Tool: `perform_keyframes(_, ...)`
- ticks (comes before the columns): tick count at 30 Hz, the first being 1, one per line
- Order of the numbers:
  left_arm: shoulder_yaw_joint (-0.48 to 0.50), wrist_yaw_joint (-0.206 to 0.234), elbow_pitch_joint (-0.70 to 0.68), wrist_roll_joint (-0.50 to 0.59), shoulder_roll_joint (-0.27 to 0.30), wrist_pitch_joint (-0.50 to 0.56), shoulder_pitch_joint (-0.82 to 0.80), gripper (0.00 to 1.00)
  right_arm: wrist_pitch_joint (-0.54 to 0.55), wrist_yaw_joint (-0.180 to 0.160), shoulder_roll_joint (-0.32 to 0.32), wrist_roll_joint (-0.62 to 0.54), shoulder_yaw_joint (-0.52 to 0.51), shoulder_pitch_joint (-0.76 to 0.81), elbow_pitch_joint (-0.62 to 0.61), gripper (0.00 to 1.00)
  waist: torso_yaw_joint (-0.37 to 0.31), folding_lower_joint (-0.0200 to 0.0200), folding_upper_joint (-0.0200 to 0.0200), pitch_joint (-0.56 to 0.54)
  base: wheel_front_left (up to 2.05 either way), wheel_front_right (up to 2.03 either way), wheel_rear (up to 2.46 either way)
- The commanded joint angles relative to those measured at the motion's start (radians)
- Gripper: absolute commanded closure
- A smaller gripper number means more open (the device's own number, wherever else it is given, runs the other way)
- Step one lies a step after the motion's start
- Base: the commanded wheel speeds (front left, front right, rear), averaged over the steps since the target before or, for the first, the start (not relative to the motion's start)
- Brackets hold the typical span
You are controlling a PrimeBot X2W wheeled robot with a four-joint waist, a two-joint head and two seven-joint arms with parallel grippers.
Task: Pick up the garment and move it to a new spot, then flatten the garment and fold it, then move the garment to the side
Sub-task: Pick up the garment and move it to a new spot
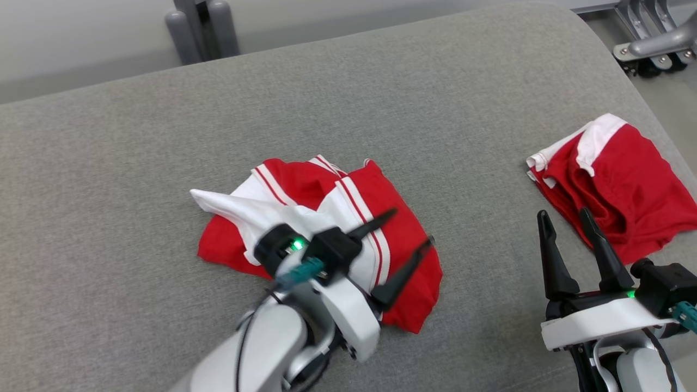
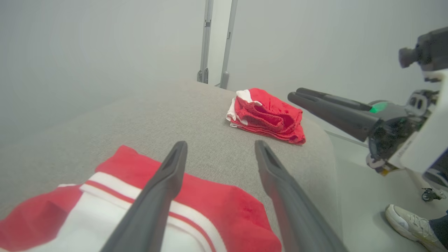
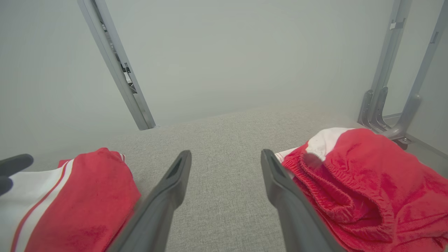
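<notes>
A red garment with white panels and stripes (image 1: pixel 392 228) lies bunched in a compact heap on the grey cushioned surface (image 1: pixel 381 98), near its middle. My left gripper (image 1: pixel 411 225) hovers over the heap's right part, open, with nothing between its fingers. In the left wrist view this gripper (image 2: pixel 220 143) reaches past the garment's (image 2: pixel 224 206) red edge. My right gripper (image 1: pixel 564 213) stands open at the lower right, over bare cushion. In the right wrist view it (image 3: pixel 226 153) points between the garment (image 3: pixel 87 196) and a second red heap.
A second red and white garment (image 1: pixel 615 190) lies crumpled near the right edge, just right of my right gripper. It is also in both wrist views (image 2: pixel 269 115) (image 3: pixel 367 185). Grey metal legs (image 1: pixel 201 27) stand behind the surface. A person's shoe (image 2: pixel 409 222) rests on the floor.
</notes>
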Motion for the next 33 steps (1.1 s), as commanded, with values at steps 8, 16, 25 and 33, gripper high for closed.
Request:
perform_keyframes(8,0.201,0.105,-0.11,-0.065,0.069,-0.106,-0.011,0.0,0.004,0.0,-0.004,-0.032,-0.014,-0.02,-0.004,0.0,0.068,0.0,0.0,-0.038,0.0,0.0,0.0)
perform_keyframes(16,0.408,0.175,-0.117,-0.121,0.117,-0.193,0.014,0.0,0.029,0.0,-0.005,-0.052,-0.024,-0.012,-0.017,0.0,0.129,0.0,0.0,-0.073,0.0,0.0,0.0)
perform_keyframes(25,0.609,0.177,-0.165,-0.073,0.138,-0.208,0.187,0.0,0.057,0.0,-0.005,-0.075,-0.032,0.024,-0.027,0.0,0.168,0.0,0.0,-0.124,0.0,0.0,0.0)
perform_keyframes(33,0.656,0.182,-0.185,0.017,0.147,-0.208,0.371,0.0,0.091,0.0,-0.005,-0.106,-0.03,0.06,-0.044,0.0,0.19,0.0,0.0,-0.172,0.0,0.0,0.0)
